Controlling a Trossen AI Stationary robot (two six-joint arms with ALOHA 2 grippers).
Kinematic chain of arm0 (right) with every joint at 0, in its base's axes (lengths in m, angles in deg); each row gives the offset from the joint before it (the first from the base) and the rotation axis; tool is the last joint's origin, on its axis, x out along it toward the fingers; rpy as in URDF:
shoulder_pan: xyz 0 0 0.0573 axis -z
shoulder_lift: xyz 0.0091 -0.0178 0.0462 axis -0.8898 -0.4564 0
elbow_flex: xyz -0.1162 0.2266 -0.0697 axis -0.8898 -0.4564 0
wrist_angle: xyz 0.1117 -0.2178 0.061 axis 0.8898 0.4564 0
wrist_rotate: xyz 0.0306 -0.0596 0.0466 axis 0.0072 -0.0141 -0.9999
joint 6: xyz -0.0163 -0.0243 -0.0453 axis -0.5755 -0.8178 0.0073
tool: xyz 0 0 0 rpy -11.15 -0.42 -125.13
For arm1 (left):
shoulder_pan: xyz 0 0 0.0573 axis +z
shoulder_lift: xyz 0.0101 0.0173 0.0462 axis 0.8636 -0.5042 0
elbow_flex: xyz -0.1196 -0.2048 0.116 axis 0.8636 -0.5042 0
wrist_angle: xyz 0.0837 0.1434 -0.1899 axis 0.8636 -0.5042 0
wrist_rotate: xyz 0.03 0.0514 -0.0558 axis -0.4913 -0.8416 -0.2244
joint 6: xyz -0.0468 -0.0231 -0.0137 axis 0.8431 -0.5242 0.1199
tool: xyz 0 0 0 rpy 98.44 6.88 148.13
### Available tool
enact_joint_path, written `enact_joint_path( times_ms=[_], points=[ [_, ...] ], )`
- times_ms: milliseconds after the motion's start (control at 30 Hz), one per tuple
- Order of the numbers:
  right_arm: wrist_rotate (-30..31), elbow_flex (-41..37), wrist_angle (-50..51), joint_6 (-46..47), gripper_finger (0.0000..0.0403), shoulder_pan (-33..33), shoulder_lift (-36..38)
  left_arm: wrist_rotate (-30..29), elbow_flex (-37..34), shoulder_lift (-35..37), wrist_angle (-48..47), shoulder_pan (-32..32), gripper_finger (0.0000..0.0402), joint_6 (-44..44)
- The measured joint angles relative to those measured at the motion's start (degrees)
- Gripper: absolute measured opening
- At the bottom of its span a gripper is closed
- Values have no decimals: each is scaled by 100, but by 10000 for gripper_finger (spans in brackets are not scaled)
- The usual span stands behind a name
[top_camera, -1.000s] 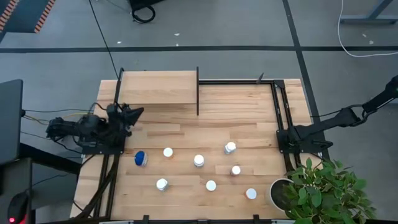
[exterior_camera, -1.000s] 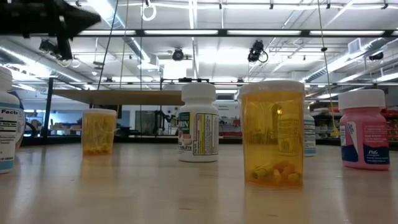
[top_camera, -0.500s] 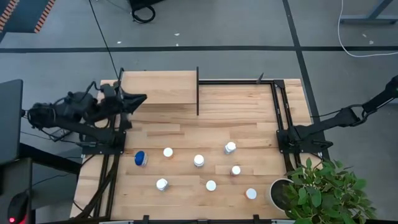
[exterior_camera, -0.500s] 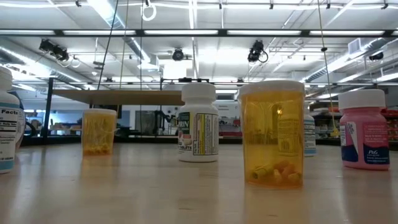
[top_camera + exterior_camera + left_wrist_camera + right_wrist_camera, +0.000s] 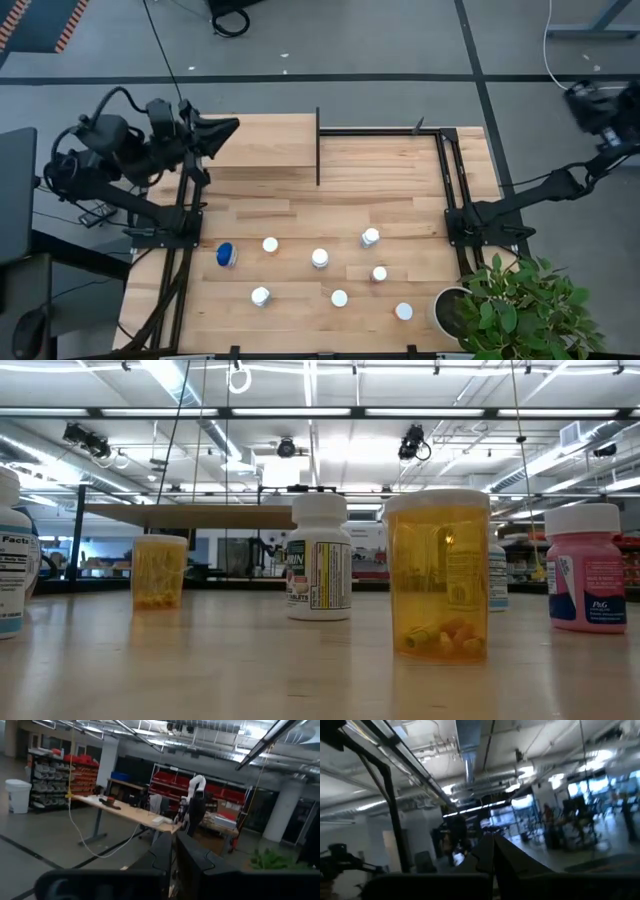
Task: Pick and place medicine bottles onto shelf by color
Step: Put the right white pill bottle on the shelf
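Both hands closed and empty, left hand (image 5: pixel 228 127) raised over the shelf (image 5: pixel 255 140), medicine bottles (image 5: pixel 319 258) waiting unsorted on the bench (image 5: pixel 400 190).

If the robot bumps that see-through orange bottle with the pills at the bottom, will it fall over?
Probably not easily: the orange bottle stands upright on a wide flat base. It looks nearly empty, so likely light and apt to slide. Tipped over, its round body would probably roll.
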Motion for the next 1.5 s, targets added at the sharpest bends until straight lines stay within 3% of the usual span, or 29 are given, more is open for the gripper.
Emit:
enact_joint_path(
  times_ms=[133, 233, 333, 633, 767, 867, 967, 1200, 1500],
  points=[
    [-347, -458, -1080, 512, 11, 4, -420, -2, 266, -174, 189, 0, 36, 0],
    [-815, -766, -1584, 280, 11, 4, -841, -2, 274, -246, 438, 0, 33, 3],
    [-1116, -984, -1652, 94, 11, 2, -1287, -2, 274, -352, 544, 0, 28, 0],
    [-1609, -1795, -1490, 735, 11, 2, -2377, -15, 272, -591, 557, 113, 34, -107],
    [-1502, -2016, -1478, 1156, 11, 13, -2757, -19, 272, -678, 194, 116, 75, -116],
    [-1068, -2033, -1306, 1418, 12, 85, -3143, -51, 272, -720, -351, 116, 126, 199],
    [-1095, -2033, -1164, 1449, 20, 96, -3561, -171, 263, -747, -798, 120, 180, 444],
    [-1281, -2037, -557, 2173, 87, 92, -4626, -183, 265, -738, -1409, 95, 262, 641],
    [-1175, -2037, -21, 4209, 222, 245, -5784, -177, 267, -738, -2331, -68, 271, 795]
  ],
)
